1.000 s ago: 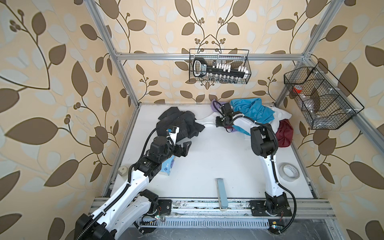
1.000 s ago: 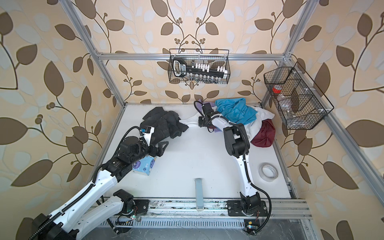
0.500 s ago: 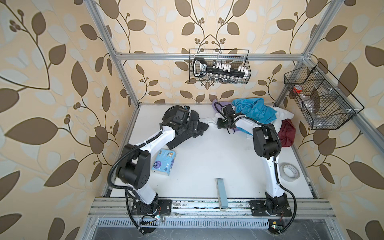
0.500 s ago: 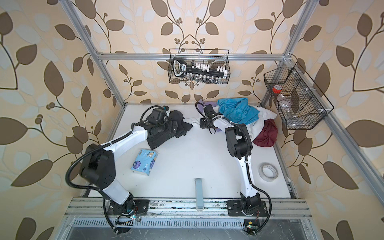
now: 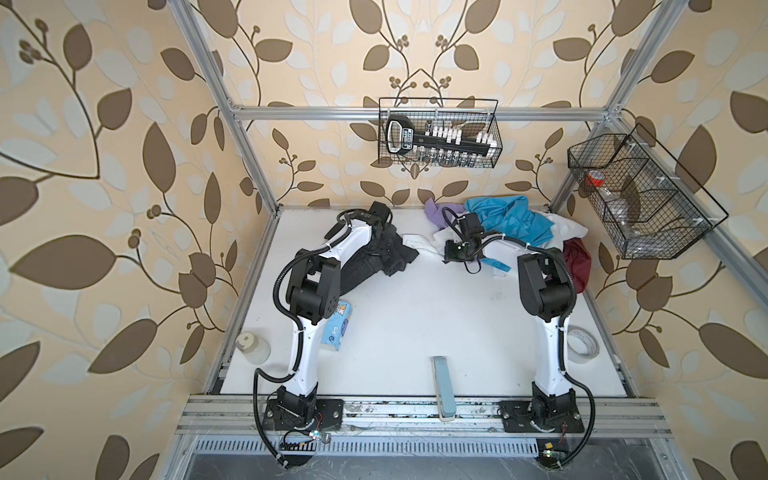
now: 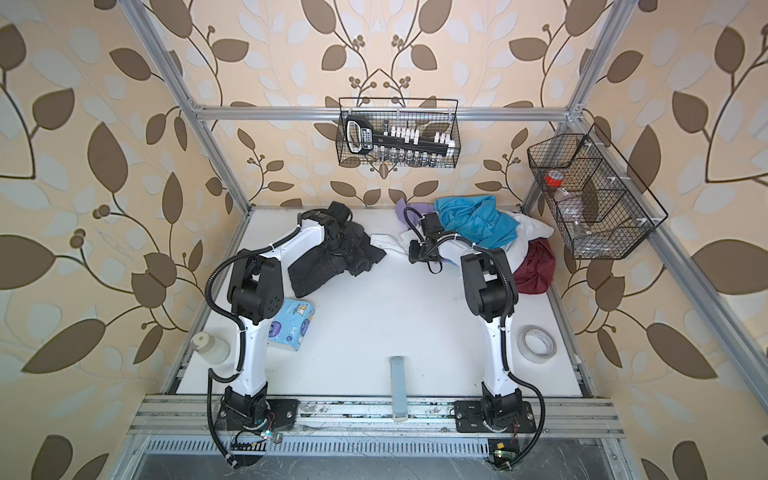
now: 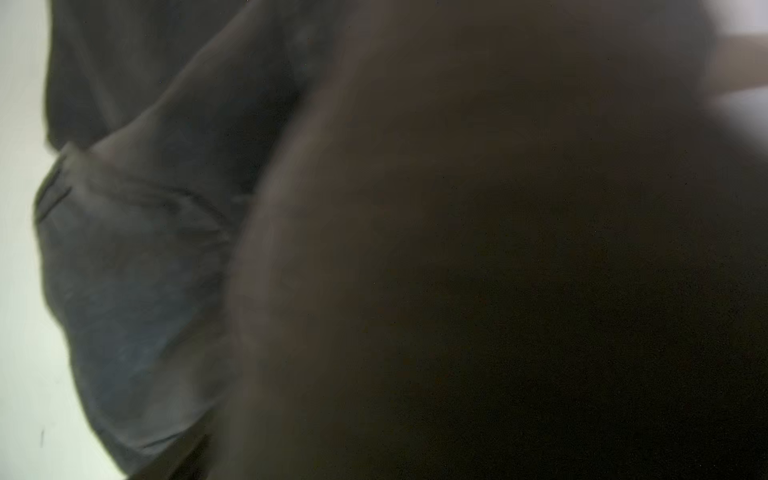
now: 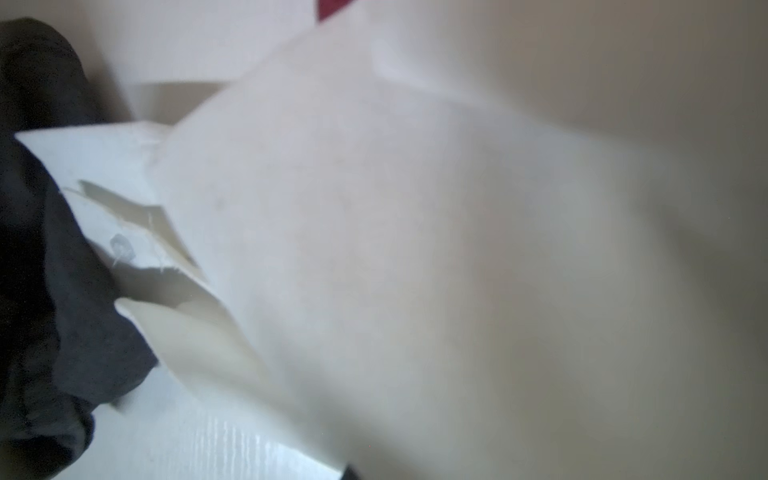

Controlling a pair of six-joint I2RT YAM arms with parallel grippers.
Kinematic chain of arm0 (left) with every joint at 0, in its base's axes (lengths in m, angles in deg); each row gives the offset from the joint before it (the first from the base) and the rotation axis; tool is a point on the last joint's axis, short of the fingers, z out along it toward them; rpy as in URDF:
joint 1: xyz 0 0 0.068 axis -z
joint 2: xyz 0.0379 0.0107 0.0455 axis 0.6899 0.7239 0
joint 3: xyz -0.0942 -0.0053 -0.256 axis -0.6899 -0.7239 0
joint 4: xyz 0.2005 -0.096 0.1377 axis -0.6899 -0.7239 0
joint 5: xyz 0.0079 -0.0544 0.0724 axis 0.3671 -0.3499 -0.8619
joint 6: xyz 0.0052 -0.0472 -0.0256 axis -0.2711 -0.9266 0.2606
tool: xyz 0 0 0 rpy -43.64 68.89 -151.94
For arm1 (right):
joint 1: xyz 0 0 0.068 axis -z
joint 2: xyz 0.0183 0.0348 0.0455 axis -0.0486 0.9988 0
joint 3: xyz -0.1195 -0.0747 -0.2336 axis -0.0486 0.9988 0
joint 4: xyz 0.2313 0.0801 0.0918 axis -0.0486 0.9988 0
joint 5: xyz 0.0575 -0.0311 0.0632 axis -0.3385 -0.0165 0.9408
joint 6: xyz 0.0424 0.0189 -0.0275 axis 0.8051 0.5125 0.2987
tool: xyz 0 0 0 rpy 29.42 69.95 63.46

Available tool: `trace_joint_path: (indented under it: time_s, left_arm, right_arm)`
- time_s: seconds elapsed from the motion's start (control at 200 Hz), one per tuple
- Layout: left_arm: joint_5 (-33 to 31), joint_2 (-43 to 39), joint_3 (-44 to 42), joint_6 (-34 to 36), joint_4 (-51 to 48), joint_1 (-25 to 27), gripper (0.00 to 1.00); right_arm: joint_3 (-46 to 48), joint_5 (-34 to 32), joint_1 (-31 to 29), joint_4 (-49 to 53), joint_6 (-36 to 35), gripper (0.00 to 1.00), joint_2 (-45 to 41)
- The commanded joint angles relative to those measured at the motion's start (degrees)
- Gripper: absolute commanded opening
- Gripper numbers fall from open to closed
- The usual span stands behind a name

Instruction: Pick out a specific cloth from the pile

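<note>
The cloth (image 5: 365,266) (image 6: 320,270) is a dark charcoal garment lying crumpled at the far left of the table, apart from the pile (image 5: 511,224). That heap holds turquoise, white, lilac and maroon (image 5: 577,266) clothes at the far right. My left gripper (image 5: 382,232) (image 6: 338,239) is pressed down into the cloth's far end. The left wrist view shows mostly dark fabric (image 7: 145,270), and the jaws are hidden. My right gripper (image 5: 451,253) (image 6: 417,254) is shut at the pile's near-left edge on the white garment (image 8: 374,249), which fills the right wrist view.
A blue tissue pack (image 5: 338,328) lies beside the left arm's elbow, and a small bottle (image 5: 253,349) stands on the table by its left edge. A tape roll (image 5: 582,347) is at the near right and a grey-blue bar (image 5: 442,382) at the front edge. Wire baskets (image 5: 440,141) (image 5: 636,199) hang on the walls.
My left arm has swung from the near left up to the far left and come down onto the dark cloth, which has bunched and shifted a little. The right arm has barely moved.
</note>
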Motion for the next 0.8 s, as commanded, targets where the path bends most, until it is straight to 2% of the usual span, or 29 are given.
trace_joint_path:
  time_s: [0.0,0.23,0.375,0.42,0.47,0.565,0.57,0.625,0.65,0.66,0.67,0.675,0.68,0.795]
  left_arm:
    - [-3.3,2.1,1.1,-1.7,-7.7,-2.3,0.89]
    - [-2.8,3.4,-0.3,-2.1,-6.2,-5.3,0.89]
    - [-0.3,1.1,-1.8,-2.4,-3.8,-6.1,0.89]
    - [0.0,-1.7,-3.6,-2.6,-1.4,-5.6,0.89]
    - [0.0,-5.4,-6.2,-2.8,1.3,-4.9,0.9]
    - [-2.6,-13.5,-10.0,-2.3,5.3,-3.0,0.93]
    - [-2.7,-13.9,-10.2,-2.2,5.4,-2.9,0.93]
    - [-4.2,-19.2,-12.2,-1.5,7.3,-1.8,0.99]
    - [-4.6,-21.7,-13.2,-1.4,8.1,-1.5,0.99]
    - [-4.8,-22.7,-13.6,-1.4,8.4,-1.3,0.99]
    - [-4.9,-23.8,-14.2,-1.3,8.8,-1.2,0.99]
    - [-4.9,-24.4,-14.5,-1.3,9.1,-1.2,0.99]
    - [-4.9,-24.9,-14.8,-1.3,9.2,-1.1,0.99]
    - [-4.7,-38.2,-21.1,-0.6,13.4,-0.5,0.99]
  right_arm:
    - [5.1,-1.7,2.9,5.7,1.1,0.0,0.3]
    - [9.4,-2.2,6.2,2.9,4.0,0.0,-4.6]
    - [9.9,4.1,5.3,1.1,2.1,0.0,-6.8]
    - [10.0,5.1,4.1,0.5,0.7,0.08,-7.7]
    - [10.3,5.5,2.4,-0.8,-0.2,0.25,-9.7]
    - [11.1,6.7,0.3,-3.2,-0.4,0.45,-14.6]
    - [11.1,6.7,0.1,-3.4,-0.5,0.49,-15.1]
    - [11.2,5.8,-0.7,-3.9,-0.4,0.67,-18.2]
    - [11.2,5.2,-1.1,-4.0,-0.5,0.81,-20.1]
    - [11.2,5.1,-1.2,-4.0,-0.5,0.82,-20.5]
    - [11.2,4.7,-1.3,-4.1,-0.6,0.91,-21.6]
    - [11.2,4.7,-1.3,-4.1,-0.6,0.91,-21.6]
    - [11.1,4.5,-1.5,-4.0,-0.5,0.97,-22.0]
    - [12.1,1.9,-2.4,-3.5,-0.4,0.99,-30.7]
